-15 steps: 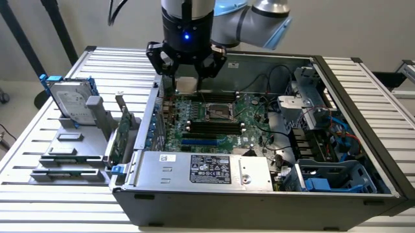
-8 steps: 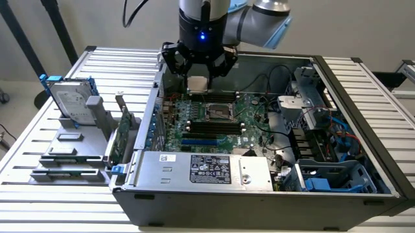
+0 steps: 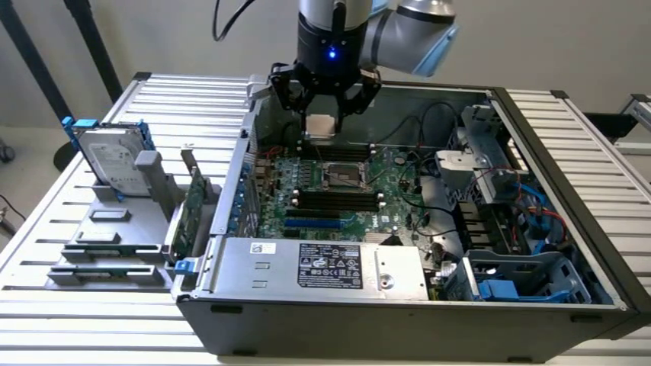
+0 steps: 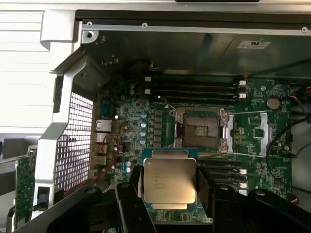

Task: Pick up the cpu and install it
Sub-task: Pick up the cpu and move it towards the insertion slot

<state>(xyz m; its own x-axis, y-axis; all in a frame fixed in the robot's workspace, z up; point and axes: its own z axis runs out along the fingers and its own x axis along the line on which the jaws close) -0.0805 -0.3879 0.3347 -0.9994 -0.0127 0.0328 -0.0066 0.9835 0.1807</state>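
Clamped on the cpu (image 3: pixel 322 126) by two opposite side edges: the claw (image 3: pixel 323 120), jaws standing wide to match the chip's width. Hanging in the upper middle of the exterior view, inside the open computer case (image 3: pixel 305 324), above the motherboard (image 3: pixel 392 175) and apart from it. Held flat, dull metal top toward the wrist camera, a green border showing around it. Near the chip in the wrist view, the socket (image 4: pixel 200 130), open and empty; in the exterior view, below the chip and slightly to the right. Judged light, stiff and smooth, so probably slippery between the hard fingers (image 4: pixel 130 204). Probably delicate on the underside too, as are the socket's contacts, so no tilting, scraping or hard squeezing. Best gripped by the thin edges, as here, never by the faces. At the far left of the exterior view, on the slatted desk (image 3: pixel 51 320), the hard drive (image 3: pixel 110 164) and the green card (image 3: pixel 188 221), well apart from the claw.
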